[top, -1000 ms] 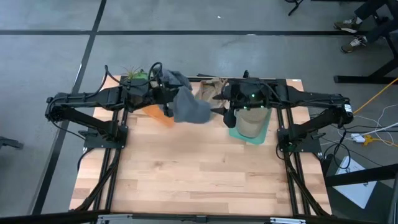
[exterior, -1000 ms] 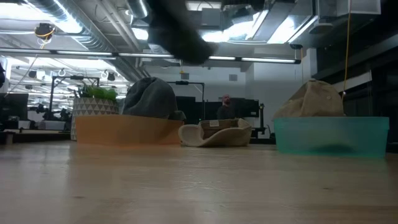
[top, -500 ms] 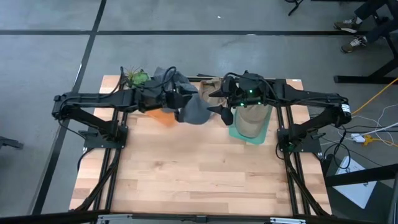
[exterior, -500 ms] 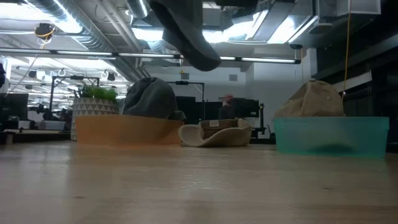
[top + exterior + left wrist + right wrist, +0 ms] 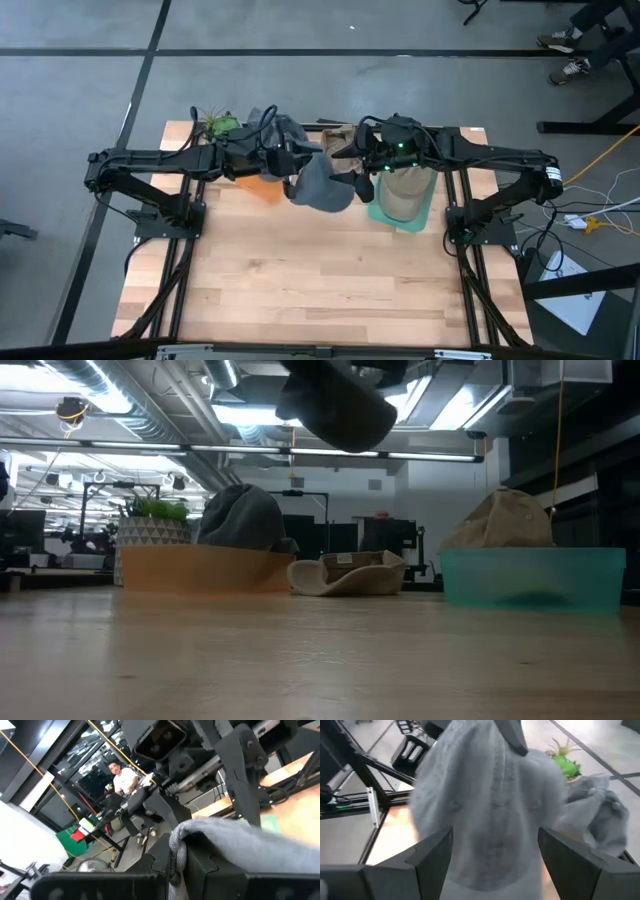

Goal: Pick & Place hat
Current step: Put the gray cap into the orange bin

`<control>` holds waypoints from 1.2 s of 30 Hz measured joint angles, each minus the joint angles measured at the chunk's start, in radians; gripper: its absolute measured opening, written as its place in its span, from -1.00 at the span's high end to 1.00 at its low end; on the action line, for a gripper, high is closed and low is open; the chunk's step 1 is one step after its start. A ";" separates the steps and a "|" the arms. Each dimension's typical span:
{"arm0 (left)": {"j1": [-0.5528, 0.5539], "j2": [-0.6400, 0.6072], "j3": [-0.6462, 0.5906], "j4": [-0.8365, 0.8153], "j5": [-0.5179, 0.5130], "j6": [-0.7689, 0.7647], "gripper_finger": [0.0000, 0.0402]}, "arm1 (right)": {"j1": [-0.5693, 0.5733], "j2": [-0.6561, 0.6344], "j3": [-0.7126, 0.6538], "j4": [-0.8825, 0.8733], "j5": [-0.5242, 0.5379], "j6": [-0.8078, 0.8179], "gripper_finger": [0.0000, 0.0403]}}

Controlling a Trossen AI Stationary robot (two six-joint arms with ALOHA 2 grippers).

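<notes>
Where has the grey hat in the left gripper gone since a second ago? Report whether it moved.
Yes. The grey hat, held by the left gripper, has shifted right in the high view, closer to the teal bin.

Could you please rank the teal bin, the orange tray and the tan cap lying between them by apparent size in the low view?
1. Teal bin and orange tray: look about alike, so I won't rank them.
2. Tan cap, clearly smallest.

The grey hat [image 5: 335, 405] is cut off by the low view's upper edge.
</notes>
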 joint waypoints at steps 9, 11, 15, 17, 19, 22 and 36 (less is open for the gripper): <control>0.000 0.001 0.000 0.029 0.055 -0.032 0.89 | 0.000 0.031 0.000 0.063 -0.058 -0.005 -0.42; 0.000 0.008 0.000 0.031 0.060 -0.046 0.89 | -0.003 0.039 0.000 0.089 -0.059 -0.010 -0.42; 0.000 0.019 0.000 0.033 0.060 -0.062 0.89 | -0.008 0.045 0.000 0.111 -0.059 -0.009 -0.42; 0.000 0.024 0.000 0.025 0.060 -0.062 0.89 | -0.011 0.047 0.000 0.105 -0.058 -0.013 -0.41; 0.000 0.033 0.000 0.030 0.060 -0.062 0.88 | -0.011 0.047 0.000 0.101 -0.058 -0.023 -0.34; 0.000 0.035 0.000 0.026 0.060 -0.061 0.87 | -0.011 0.047 0.000 0.096 -0.058 -0.026 -0.14; 0.000 0.040 0.000 0.027 0.060 -0.054 0.85 | -0.011 0.047 0.000 0.076 -0.057 -0.048 0.93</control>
